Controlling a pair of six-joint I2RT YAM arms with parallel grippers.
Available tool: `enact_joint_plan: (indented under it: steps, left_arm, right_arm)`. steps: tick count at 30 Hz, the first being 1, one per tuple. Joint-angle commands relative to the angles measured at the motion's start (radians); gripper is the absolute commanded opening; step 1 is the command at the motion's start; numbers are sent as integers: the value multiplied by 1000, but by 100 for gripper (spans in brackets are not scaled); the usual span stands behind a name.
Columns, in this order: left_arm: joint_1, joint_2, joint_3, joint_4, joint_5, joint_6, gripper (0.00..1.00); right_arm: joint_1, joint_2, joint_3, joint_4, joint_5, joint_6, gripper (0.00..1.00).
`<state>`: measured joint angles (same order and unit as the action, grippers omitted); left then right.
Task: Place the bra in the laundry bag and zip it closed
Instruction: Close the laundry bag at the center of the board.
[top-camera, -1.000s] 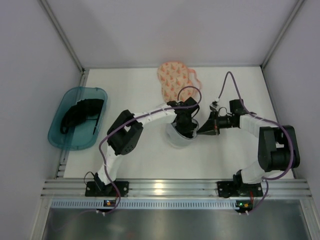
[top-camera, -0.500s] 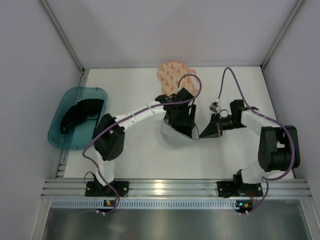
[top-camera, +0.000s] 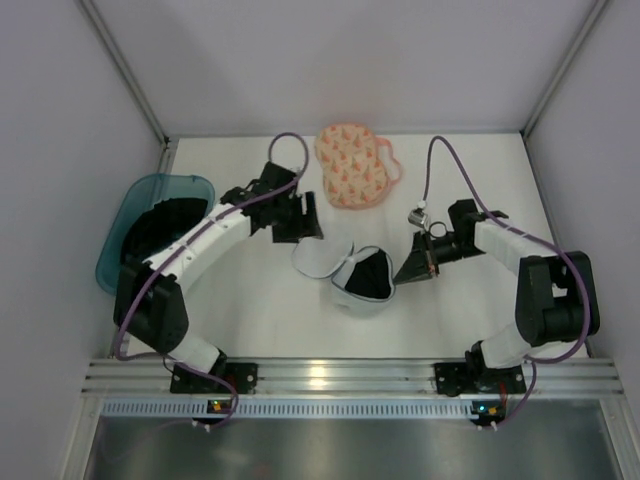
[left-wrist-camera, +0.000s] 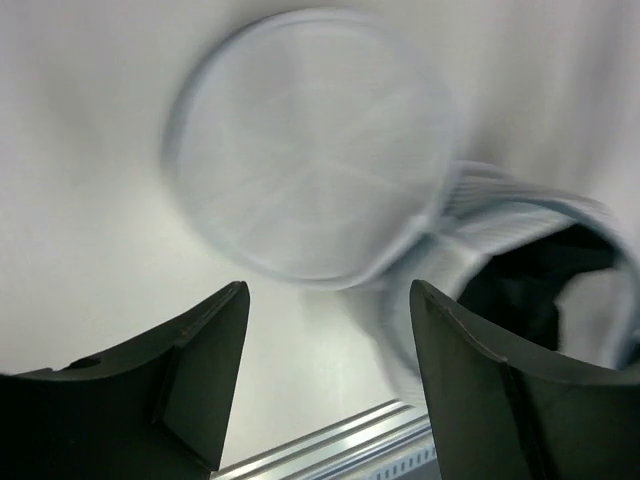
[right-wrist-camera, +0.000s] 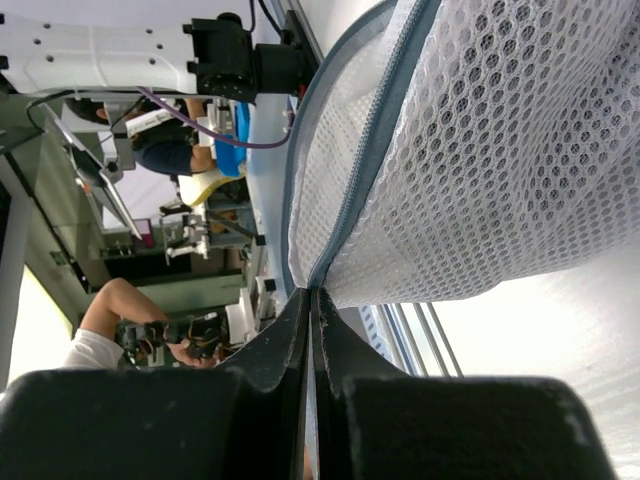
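Right end effector (top-camera: 408, 272) pinches the rim of the open laundry bag (top-camera: 350, 302), left end effector (left-wrist-camera: 328, 295) spread, empty; next, likely close the lid and zip the bag.

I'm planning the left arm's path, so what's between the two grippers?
In the top view, the white mesh tub and its opened round lid lie between the left gripper and the right gripper, which pinches the tub's rim.
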<state>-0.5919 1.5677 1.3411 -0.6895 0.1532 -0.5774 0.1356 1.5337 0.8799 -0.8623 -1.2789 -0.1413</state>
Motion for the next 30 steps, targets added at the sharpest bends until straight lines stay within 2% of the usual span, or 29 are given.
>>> enact_joint_plan:
  steps: [1, 3, 5, 7, 12, 15, 24, 30]
  left_arm:
    - [211, -107, -201, -27, 66, -9, 71]
    - [259, -146, -329, -22, 107, -21, 71]
    - [290, -176, -391, -2, 140, -47, 72]
    - [308, -207, -468, 91, 189, -82, 72]
    - [308, -134, -503, 238, 276, -206, 91]
    - [302, -89, -526, 339, 293, -281, 96]
    - [270, 98, -516, 482, 327, -375, 93]
    - [241, 187, -476, 554, 356, -426, 84]
  right_arm:
    - [10, -44, 28, -38, 27, -73, 0]
    - [9, -55, 22, -26, 33, -61, 0]
    - [10, -61, 18, -14, 39, -47, 0]
    - [12, -63, 13, -1, 42, -35, 0]
    - [21, -69, 8, 17, 58, -20, 0]
    - [30, -69, 13, 26, 64, -12, 0]
    - [55, -66, -7, 81, 73, 37, 0]
    - [55, -46, -2, 69, 73, 26, 0]
